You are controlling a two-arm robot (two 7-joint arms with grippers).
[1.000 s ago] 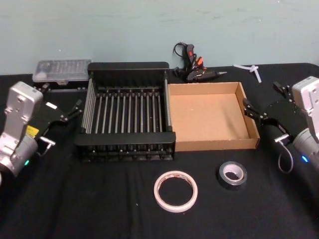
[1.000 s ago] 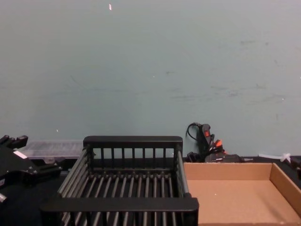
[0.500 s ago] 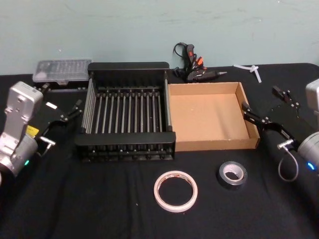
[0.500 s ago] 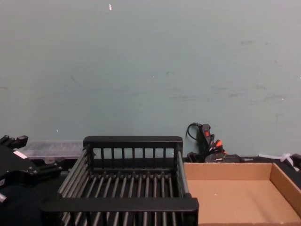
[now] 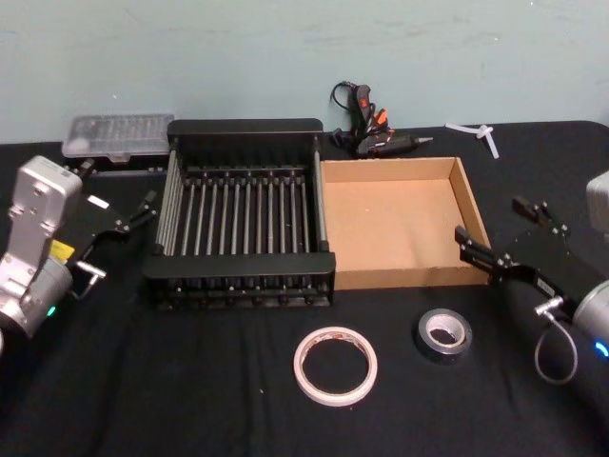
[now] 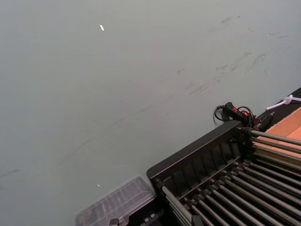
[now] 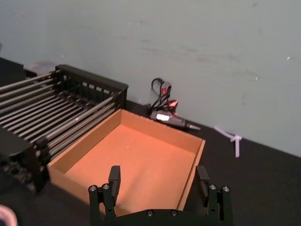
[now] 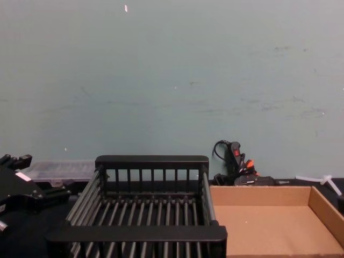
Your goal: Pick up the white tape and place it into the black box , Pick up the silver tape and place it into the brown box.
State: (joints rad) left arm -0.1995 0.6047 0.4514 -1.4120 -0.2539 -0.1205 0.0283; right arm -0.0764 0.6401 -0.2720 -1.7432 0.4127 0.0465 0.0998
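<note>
Progress nil: white tape (image 5: 335, 366) and silver tape (image 5: 443, 333) sit near our bench's front edge; black box (image 5: 244, 132), brown box (image 5: 397, 169) hold nothing; right gripper (image 5: 501, 242) spread wide, empty, left gripper (image 5: 122, 215) open too.

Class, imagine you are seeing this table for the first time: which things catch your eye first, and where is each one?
The black box and the brown box sit side by side mid-table, both empty. Nearer the robot lie the white tape and, to its right, the silver tape. The open right gripper hangs by the brown box's right wall; the left gripper waits left of the black box.
</note>
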